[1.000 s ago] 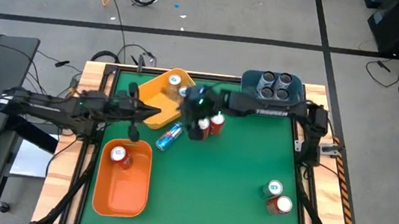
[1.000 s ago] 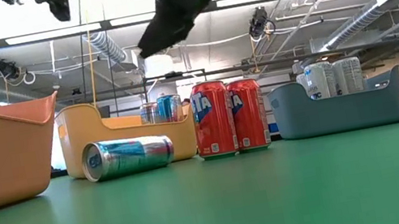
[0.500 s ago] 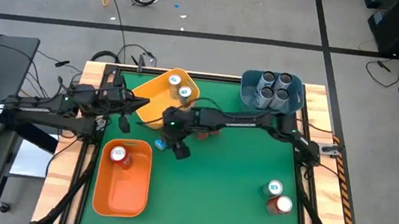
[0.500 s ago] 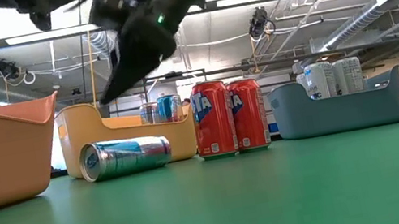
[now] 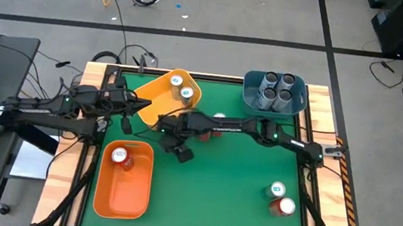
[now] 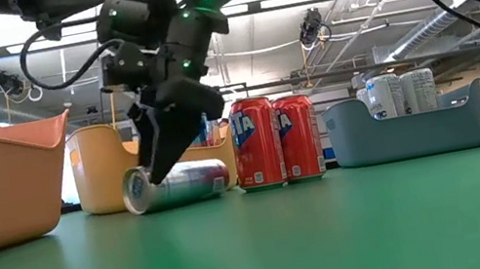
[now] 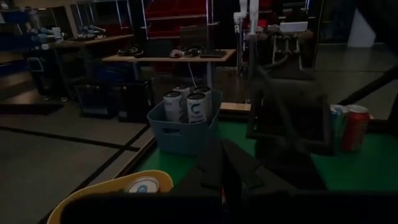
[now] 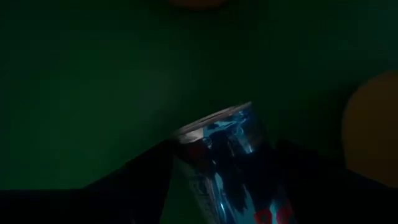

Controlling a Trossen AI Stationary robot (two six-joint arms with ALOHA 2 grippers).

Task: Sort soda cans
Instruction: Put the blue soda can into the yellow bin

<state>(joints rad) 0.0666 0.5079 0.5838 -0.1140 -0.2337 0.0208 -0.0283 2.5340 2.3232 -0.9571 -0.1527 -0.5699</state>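
soda cans: one blue-silver can point(image 6: 177, 184) lies on its side on green table point(image 5: 224, 184), just in front of yellow bin point(image 5: 159, 99), long axis level, roughly across low view. left gripper point(image 5: 125, 125) fingers together, empty, near yellow bin, waiting. right gripper point(image 6: 160, 158) nearer: fingers apart, straddling can from above, not clamped. two red cans point(image 6: 277, 140) upright just beside.

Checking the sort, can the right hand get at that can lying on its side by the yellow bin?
Probably yes: the right hand already straddles the tipped can, fingers open either side, nothing between.
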